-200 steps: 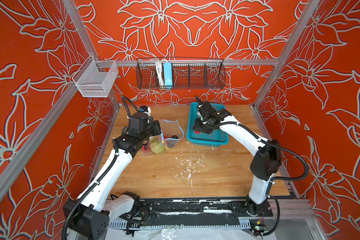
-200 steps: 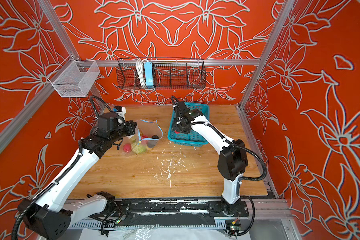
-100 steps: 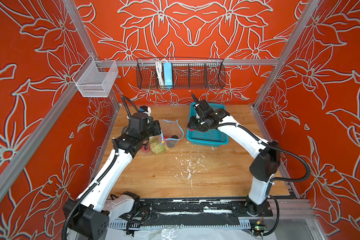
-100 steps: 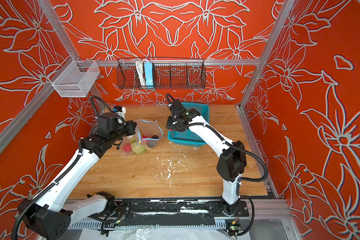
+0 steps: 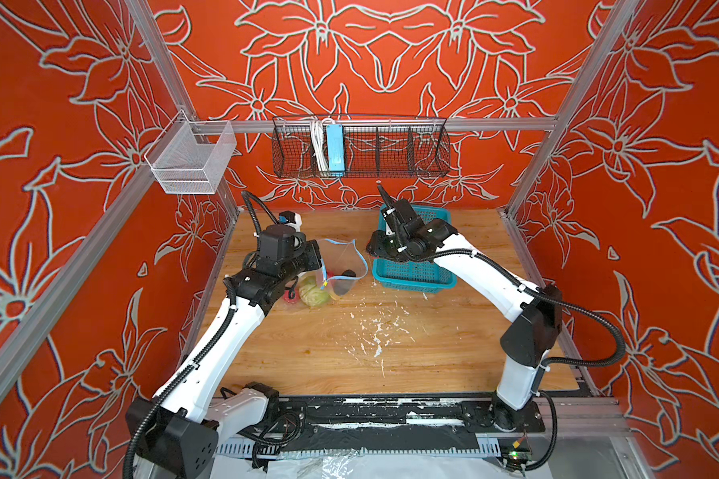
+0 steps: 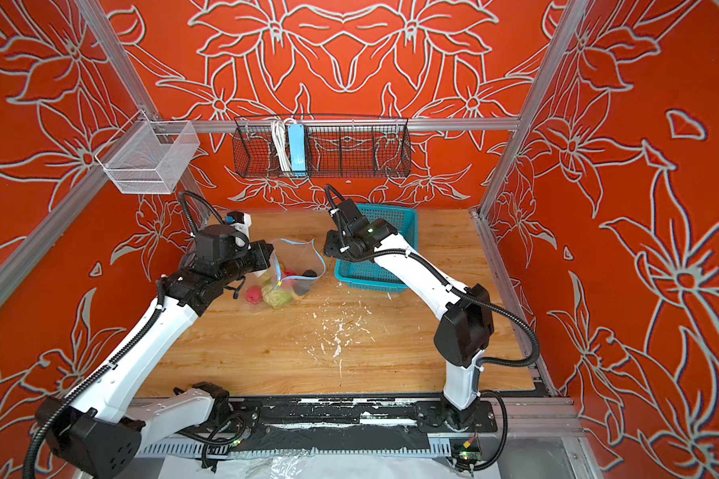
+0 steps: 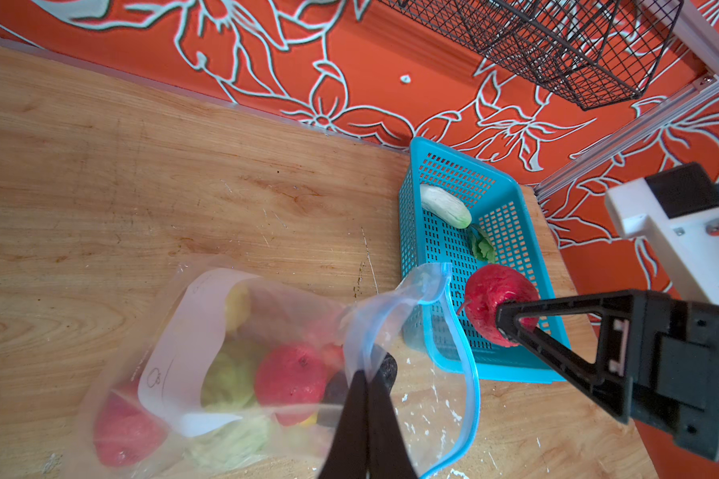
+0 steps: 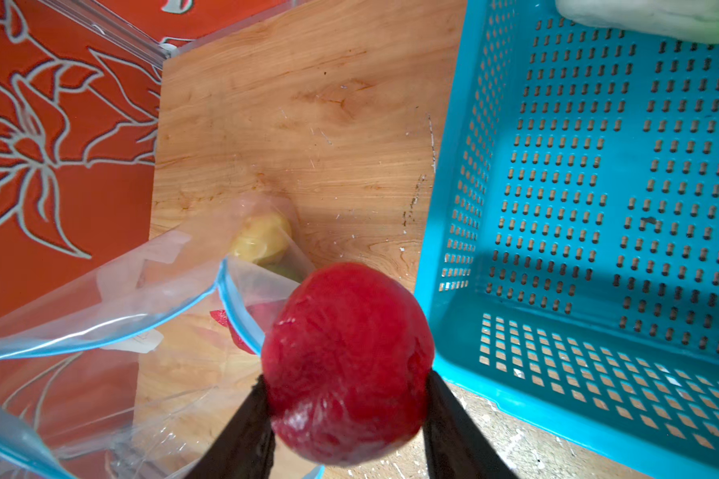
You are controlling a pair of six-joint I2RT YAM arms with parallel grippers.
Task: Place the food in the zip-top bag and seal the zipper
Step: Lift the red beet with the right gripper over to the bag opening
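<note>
The left gripper (image 7: 368, 375) is clenched on one lip of the clear, crinkly zip-top bag with a white label (image 7: 175, 340). It lifts that edge off the wooden tabletop (image 5: 349, 352), so the mouth stands open toward 3 o'clock, facing the teal perforated plastic basket (image 5: 416, 280). In both top views the bag sits at about 11 o'clock on the tabletop, just off the basket's 9 o'clock side. Its thin light-blue zipper strip (image 7: 470, 373) bows in a wide loop, plainly unsealed. A pale green toy cabbage (image 5: 314, 292), a yellow toy potato (image 8: 262, 240) and bagged red fruits (image 7: 291, 383) rest low in the bag, away from the mouth.

The right gripper (image 8: 345, 387) is grasping a round red toy fruit (image 8: 345, 352) across its widest part, one jaw on each side. It holds the fruit in the air between the basket rim and the bag mouth, probably to drop it in. A white toy radish (image 7: 445, 205) lies toward the basket's 12 o'clock end, so loading looks unfinished and sealing has to wait.
</note>
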